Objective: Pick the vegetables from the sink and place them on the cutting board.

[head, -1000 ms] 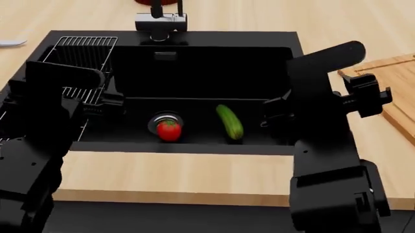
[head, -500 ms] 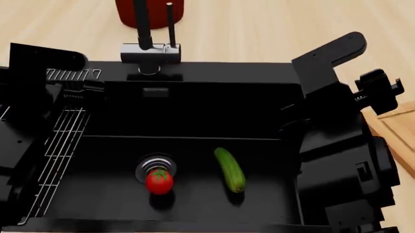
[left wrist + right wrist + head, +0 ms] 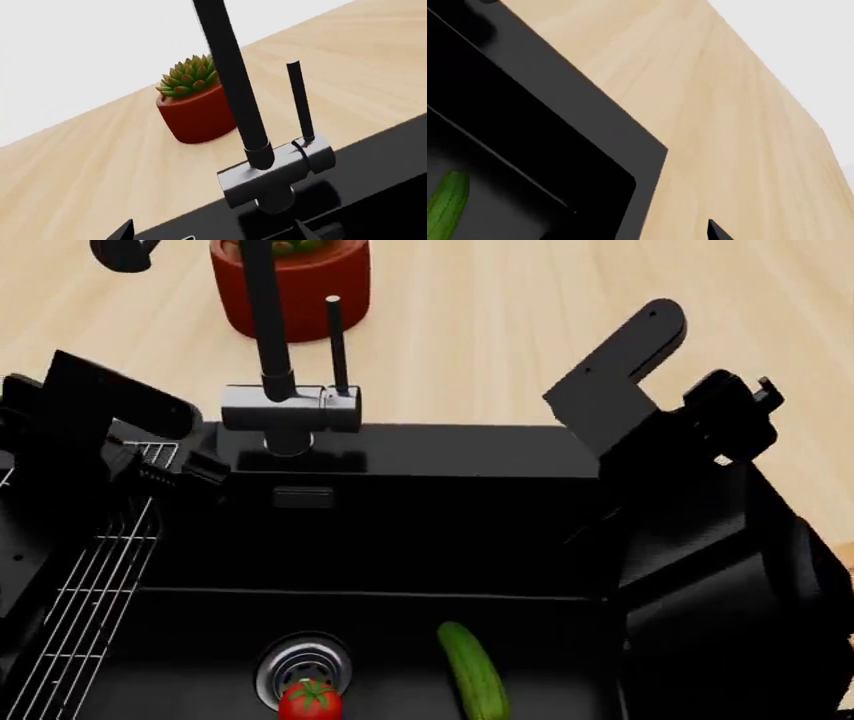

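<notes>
The red tomato [image 3: 310, 701] lies on the black sink's [image 3: 441, 540] floor beside the silver drain [image 3: 299, 664], at the bottom edge of the head view. The dark-green cucumber [image 3: 474, 680] lies just right of it and also shows in the right wrist view [image 3: 446, 206]. My left gripper [image 3: 213, 236] is open and empty, held above the sink's back rim facing the faucet [image 3: 270, 172]. My right gripper [image 3: 627, 236] is open and empty over the sink's right rim; only one fingertip [image 3: 715, 231] shows. The cutting board is out of view.
A black faucet [image 3: 274, 350] stands at the sink's back rim. A red pot with a succulent [image 3: 288, 280] sits behind it on the pale wood countertop [image 3: 467, 330]. A wire rack [image 3: 80, 600] lies along the sink's left side. My right arm [image 3: 667, 440] covers the sink's right edge.
The head view has swung toward the back of the counter: tomato and cucumber slid to the frame's bottom, the potted plant came into view, and the cutting board left it. Both grippers stay empty.
</notes>
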